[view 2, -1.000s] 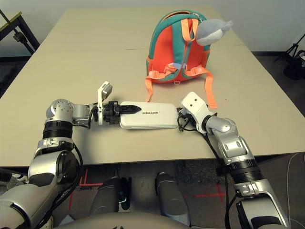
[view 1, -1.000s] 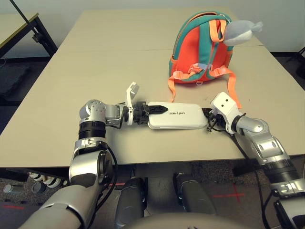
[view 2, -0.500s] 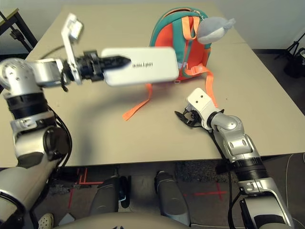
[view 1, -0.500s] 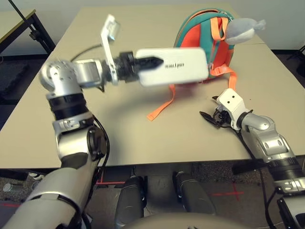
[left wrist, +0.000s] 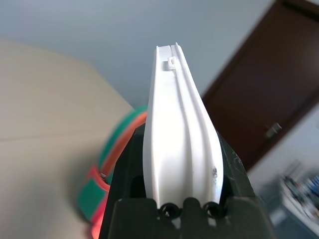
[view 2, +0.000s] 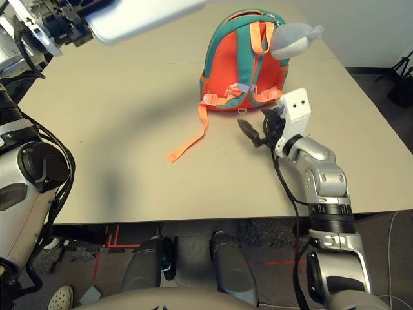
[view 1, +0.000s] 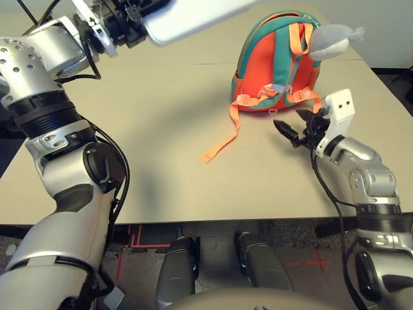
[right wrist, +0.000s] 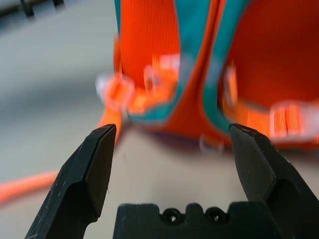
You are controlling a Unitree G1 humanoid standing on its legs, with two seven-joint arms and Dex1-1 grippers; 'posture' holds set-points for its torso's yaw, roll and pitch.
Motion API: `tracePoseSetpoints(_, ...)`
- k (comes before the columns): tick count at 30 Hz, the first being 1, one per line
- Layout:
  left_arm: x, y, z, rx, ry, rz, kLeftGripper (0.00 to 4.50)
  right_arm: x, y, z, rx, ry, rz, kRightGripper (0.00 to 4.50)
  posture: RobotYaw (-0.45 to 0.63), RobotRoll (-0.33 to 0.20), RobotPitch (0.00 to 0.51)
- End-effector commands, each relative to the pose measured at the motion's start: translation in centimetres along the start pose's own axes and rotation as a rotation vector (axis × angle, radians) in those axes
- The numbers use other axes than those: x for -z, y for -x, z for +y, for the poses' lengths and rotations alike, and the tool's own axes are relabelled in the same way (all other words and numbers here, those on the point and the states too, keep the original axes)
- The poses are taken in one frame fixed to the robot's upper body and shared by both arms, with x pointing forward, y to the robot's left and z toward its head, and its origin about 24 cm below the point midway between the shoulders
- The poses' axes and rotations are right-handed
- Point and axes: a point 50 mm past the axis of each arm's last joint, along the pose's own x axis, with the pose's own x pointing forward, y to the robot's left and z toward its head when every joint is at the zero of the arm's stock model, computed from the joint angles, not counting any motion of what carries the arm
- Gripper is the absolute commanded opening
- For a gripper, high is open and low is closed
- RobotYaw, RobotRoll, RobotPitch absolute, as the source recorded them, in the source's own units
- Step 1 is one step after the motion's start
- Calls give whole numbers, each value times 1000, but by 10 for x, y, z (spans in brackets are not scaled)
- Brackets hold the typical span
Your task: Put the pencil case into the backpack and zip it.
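table (view 1: 161, 129): beige, two tops joined | door (left wrist: 264, 89): dark brown | wall (left wrist: 99, 35): pale grey

The pencil case (view 1: 193, 16) hangs above the table (view 1: 129, 129), left of the backpack (view 1: 274, 68).

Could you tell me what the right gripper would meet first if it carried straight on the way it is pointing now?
Most likely the backpack: the right gripper, jaws wide open, looks straight at its lower strap side. How near it is remains hard to judge.
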Motion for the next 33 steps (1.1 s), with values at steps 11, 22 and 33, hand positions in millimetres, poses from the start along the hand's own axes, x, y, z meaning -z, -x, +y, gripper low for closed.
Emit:
tracePoseSetpoints(11, -20, 4, 18, -140, -26, -175, 1190, -15, -37, -8, 104, -87, -58, 4500, -201, 0, 102)
tracePoseSetpoints(22, -16, 1, 15, -150, -14, -173, 1190, -8, -73, -9, 109, -48, -44, 4500, -174, 0, 93)
tracePoseSetpoints(33, -10, 1, 19, -160, -6, -158, 1190, -1, -71, -16, 139, -3, -55, 1590, -169, 0, 92)
